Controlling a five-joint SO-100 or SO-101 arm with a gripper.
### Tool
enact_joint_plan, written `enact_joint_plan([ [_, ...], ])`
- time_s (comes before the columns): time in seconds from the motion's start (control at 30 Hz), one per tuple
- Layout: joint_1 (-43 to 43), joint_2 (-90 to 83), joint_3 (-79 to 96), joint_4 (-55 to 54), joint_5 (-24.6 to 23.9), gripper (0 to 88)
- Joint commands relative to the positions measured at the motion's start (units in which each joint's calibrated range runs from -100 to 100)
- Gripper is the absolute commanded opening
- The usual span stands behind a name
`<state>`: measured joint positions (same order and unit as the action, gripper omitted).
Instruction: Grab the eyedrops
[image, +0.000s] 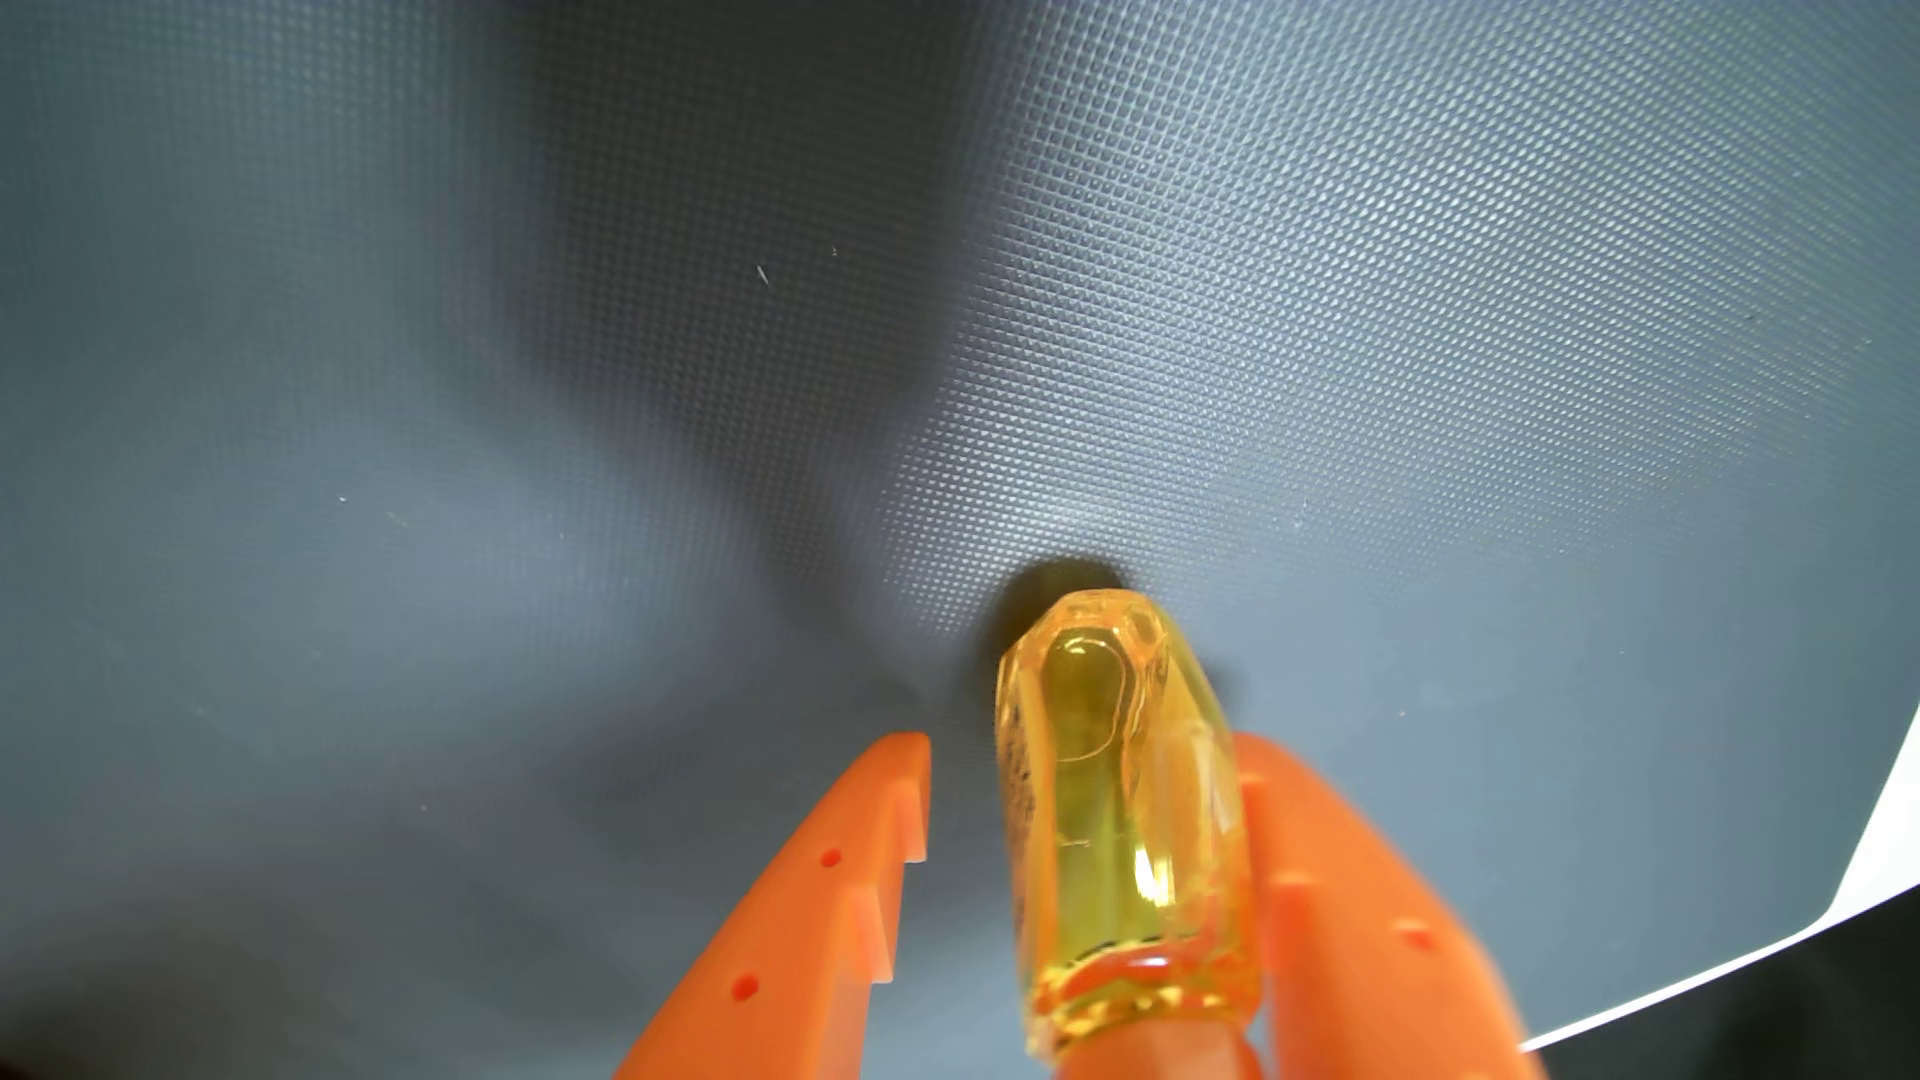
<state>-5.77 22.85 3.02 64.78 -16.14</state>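
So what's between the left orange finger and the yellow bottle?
Nothing: in the wrist view, just bare grey mat shows between the left finger and the bottle.

Glossy clear bottle (1122, 820), dimpled matt mat (520, 363)

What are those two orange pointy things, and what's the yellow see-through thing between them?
The orange pointy things are the two fingers of a robot's gripper, the part it uses like a hand. The picture comes from a small camera riding on the robot's wrist, so you look down along the fingers.

The yellow see-through thing is a little eyedrops bottle. It stands on a dark grey mat covered in tiny dots, and it casts a dark shadow behind it.

The bottle sits against the finger on the right of the picture. The left finger is apart from it, with grey mat showing in the gap. So the gripper is open and around the bottle, but has not squeezed it yet.
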Motion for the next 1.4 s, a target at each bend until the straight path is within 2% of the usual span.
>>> enact_joint_plan([
  [0.0, -0.13, -0.3, -0.91, -0.78, -0.79, 8.8],
  [0.13, -0.13, -0.3, -0.82, -0.78, -0.79, 7.9],
  [0.27, -0.13, -0.3, -1.09, -0.78, -0.74, 1.6],
  [0.57, -0.13, 0.04, -1.63, -0.78, -0.17, 0.7],
  [0.73, 0.03, -0.47, -3.25, 0.09, 3.66, 0.7],
  [1.07, 0.61, -7.09, -14.87, 15.92, 10.77, 0.6],
  [1.37, -1.55, -13.89, -14.06, 17.65, 17.58, 0.6],
])
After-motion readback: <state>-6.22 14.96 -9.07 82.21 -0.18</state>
